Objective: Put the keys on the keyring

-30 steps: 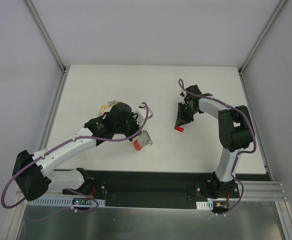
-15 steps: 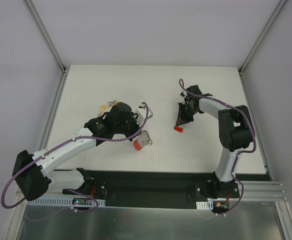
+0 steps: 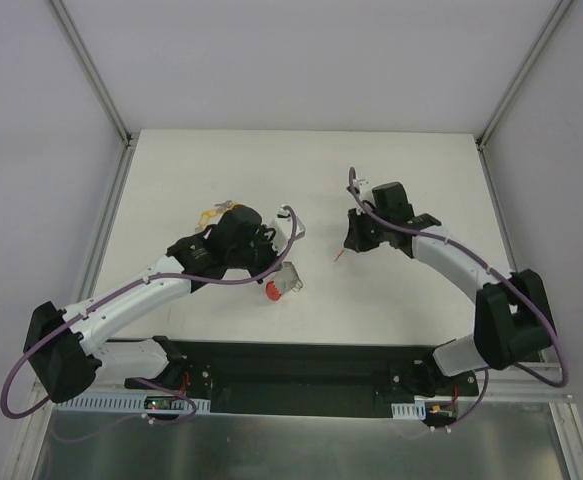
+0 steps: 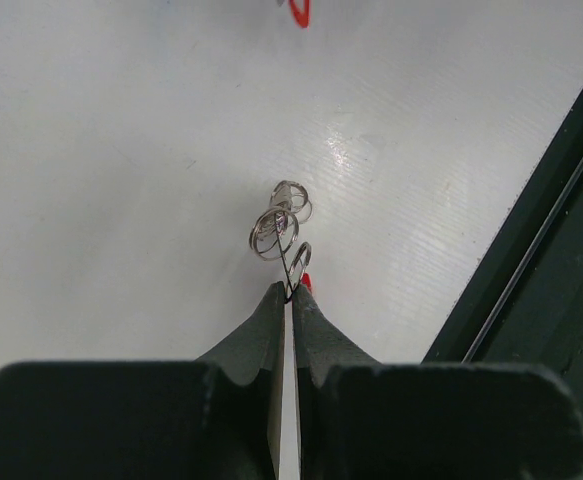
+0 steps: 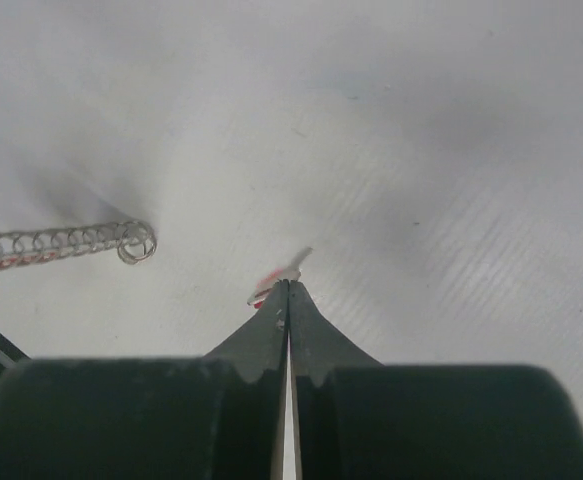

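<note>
The keyring (image 3: 284, 282) hangs just above the table, with its red crescent (image 3: 273, 291) low and its silvery coil (image 4: 279, 222) beyond my fingertips. My left gripper (image 4: 291, 292) is shut on the wire end of that coil. A small key with a red head (image 5: 276, 278) is pinched in my right gripper (image 5: 289, 283), which is shut and raised off the table. In the top view that key (image 3: 341, 256) sits a short way right of the keyring, with the right gripper (image 3: 347, 248) above it. The coil (image 5: 61, 243) also shows at the left of the right wrist view.
A yellow-tagged item (image 3: 209, 213) lies behind the left arm's wrist. The black base rail (image 3: 291, 365) runs along the near table edge, and its dark edge (image 4: 531, 250) appears in the left wrist view. White walls enclose the table (image 3: 421, 180).
My right gripper has shut on the red-headed key and lifted it a little to the left, the arm's elbow swinging out to the right. The left arm and keyring have stayed still.
</note>
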You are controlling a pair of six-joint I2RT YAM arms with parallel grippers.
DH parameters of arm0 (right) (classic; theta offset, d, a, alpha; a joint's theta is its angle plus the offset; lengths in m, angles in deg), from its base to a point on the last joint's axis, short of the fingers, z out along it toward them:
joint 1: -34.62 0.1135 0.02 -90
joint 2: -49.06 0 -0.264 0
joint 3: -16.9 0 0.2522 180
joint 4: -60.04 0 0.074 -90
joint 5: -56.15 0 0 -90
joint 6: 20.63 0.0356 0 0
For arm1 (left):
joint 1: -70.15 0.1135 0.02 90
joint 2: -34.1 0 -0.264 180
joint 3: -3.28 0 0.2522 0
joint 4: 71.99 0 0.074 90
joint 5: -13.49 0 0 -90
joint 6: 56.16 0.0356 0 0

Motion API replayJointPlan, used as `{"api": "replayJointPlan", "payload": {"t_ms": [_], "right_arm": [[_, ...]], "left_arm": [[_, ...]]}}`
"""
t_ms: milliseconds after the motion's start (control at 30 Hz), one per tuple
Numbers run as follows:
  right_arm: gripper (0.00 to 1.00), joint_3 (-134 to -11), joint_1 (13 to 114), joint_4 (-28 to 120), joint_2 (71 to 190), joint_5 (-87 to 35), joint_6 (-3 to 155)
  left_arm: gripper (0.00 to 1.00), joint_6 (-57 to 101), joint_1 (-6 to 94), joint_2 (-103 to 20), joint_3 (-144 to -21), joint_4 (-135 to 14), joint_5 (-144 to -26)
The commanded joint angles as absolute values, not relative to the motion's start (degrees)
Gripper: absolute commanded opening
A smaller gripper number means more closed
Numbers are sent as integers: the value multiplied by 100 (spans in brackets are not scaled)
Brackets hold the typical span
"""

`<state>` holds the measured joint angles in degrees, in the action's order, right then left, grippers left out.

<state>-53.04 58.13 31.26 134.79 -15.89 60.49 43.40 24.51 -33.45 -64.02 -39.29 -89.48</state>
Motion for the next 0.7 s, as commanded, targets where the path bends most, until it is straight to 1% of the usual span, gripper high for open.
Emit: {"api": "replayJointPlan", "payload": {"t_ms": [0,100,233,333,500,667], "right_arm": [[1,-4819,6362,3863,12519,-2075,5101],[1,-4407,6792,4302,11868,-2329,4811],[1,-3975,7634,4776,11077,-2865,4319],[1,-3659,8092,5120,10558,-2963,4011],[1,-3298,8314,5717,10004,-2446,4124],[1,-3351,8323,5780,9775,-1795,4037]], "left_arm": [[0,4526,2489,-3086,-6559,-3837,-9100],[0,4552,2489,-2981,-6559,-3836,-9232],[0,4570,2489,-2787,-6577,-3837,-9513],[0,4570,2489,-2637,-6577,-3793,-9724],[0,4649,2489,-2409,-6568,-3784,-9997],[0,4763,2489,-2496,-6585,-3758,-10208]]}}
